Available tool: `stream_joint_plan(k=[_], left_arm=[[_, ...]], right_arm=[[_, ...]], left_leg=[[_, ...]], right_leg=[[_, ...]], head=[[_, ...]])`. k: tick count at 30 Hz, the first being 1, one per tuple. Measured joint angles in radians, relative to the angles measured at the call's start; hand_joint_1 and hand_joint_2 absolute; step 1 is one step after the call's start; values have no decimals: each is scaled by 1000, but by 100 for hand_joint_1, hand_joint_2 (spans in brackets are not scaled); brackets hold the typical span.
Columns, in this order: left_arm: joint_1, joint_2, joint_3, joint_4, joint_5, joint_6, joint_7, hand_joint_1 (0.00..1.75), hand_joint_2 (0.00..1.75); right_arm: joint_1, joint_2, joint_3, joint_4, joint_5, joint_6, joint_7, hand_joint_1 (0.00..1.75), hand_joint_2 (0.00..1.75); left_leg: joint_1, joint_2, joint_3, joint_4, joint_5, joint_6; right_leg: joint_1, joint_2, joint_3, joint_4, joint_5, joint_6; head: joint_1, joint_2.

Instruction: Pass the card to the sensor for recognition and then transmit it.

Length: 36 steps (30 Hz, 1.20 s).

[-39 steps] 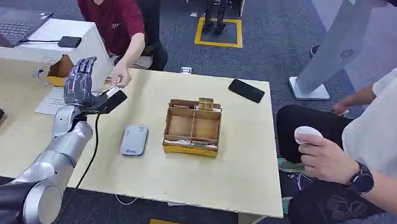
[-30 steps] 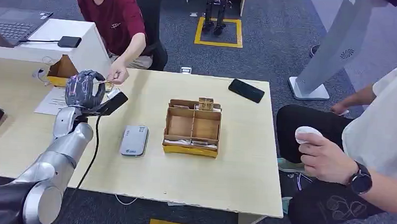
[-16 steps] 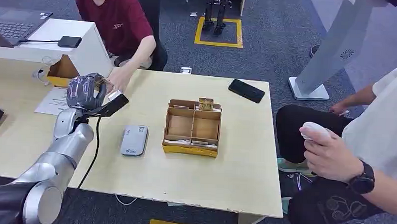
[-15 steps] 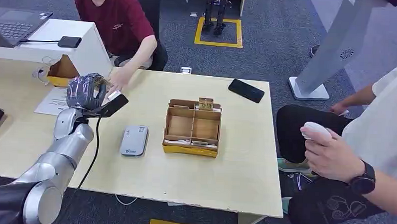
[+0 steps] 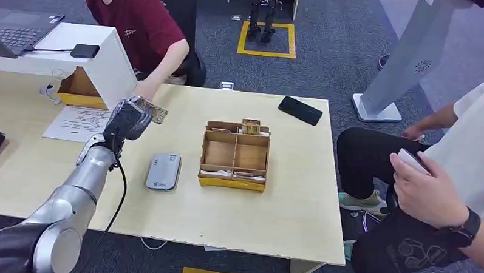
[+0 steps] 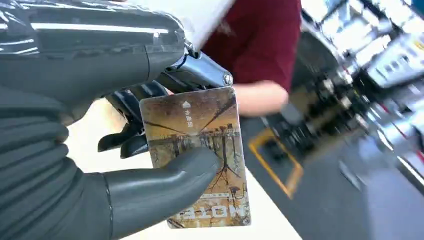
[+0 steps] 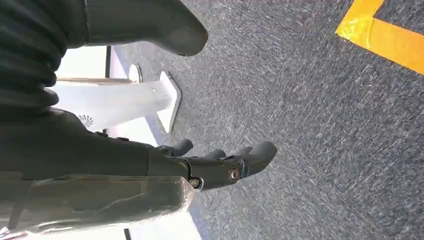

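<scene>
Card (image 6: 200,155): pinched between thumb and fingers of left hand (image 5: 128,118), held above table (image 5: 286,199). Right hand (image 7: 150,165): fingers apart, nothing grasped.

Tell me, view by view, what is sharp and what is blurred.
Head view: evenly lit, table and left hand sharp. Left wrist view: card fairly sharp, background smeared. Right wrist view: right hand and carpet in focus.

The left hand (image 5: 128,117) now grips the card (image 5: 153,111) and has shifted rightward from the frame's left toward its centre.
</scene>
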Motion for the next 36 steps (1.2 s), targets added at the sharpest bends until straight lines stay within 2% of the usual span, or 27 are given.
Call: stream_joint_plan(k=[1,4,9,17,20,23,36], left_arm=[[2,1,0,-4,15,-36,-5,175,175],[10,11,-1,-16,29,-72,-11,175,175],[22,25,-7,-28,35,-90,-14,175,175],[26,35,-14,-28,38,-97,-11,175,175],[67,105,-89,-27,9,-54,12,175,175],[95,124,-104,-23,21,-55,5,175,175],[158,141,-122,-19,37,-62,-9,175,175]], right_arm=[[0,0,-3,0,2,0,0,0,175],[1,0,-13,0,7,1,0,0,175],[1,0,-23,0,8,1,0,0,175],[1,0,-25,0,9,1,0,0,175],[1,0,-45,0,10,0,-5,0,175],[1,0,-51,0,10,0,-4,0,175],[3,0,-64,0,12,-1,-3,0,175]], left_leg=[[0,0,0,0,0,0],[0,0,0,0,0,0],[0,0,0,0,0,0],[0,0,0,0,0,0],[0,0,0,0,0,0],[0,0,-1,0,0,0],[0,0,-2,0,1,0]], right_leg=[[0,0,0,0,0,0],[0,0,0,0,0,0],[0,0,-1,0,0,0],[0,0,0,0,0,0],[0,0,-1,0,0,0],[0,0,-1,0,0,0],[0,0,-2,0,0,0]], head=[[0,0],[0,0],[0,0],[0,0],[0,0],[0,0],[0,0]])
